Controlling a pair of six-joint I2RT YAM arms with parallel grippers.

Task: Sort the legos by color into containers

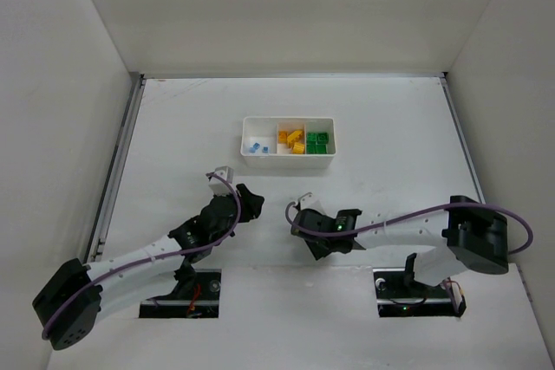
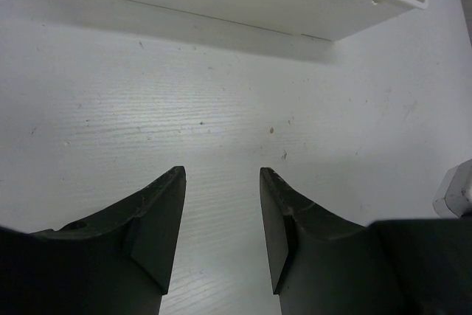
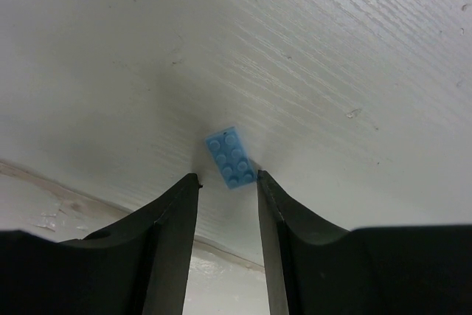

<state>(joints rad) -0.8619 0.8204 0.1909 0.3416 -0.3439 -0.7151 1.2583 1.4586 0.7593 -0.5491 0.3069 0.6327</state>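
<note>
Brick (image 3: 231,157) lies skewed just ahead of the right gripper (image 3: 228,176), its jaws narrow and empty; best to square up, lower over it, then close gently.

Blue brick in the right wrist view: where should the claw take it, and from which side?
Grip the blue brick across its two long walls, probably from above. It lies flat, studs up, ahead of the open right claw, long axis skewed to its gap, so turn the wrist first.
</note>
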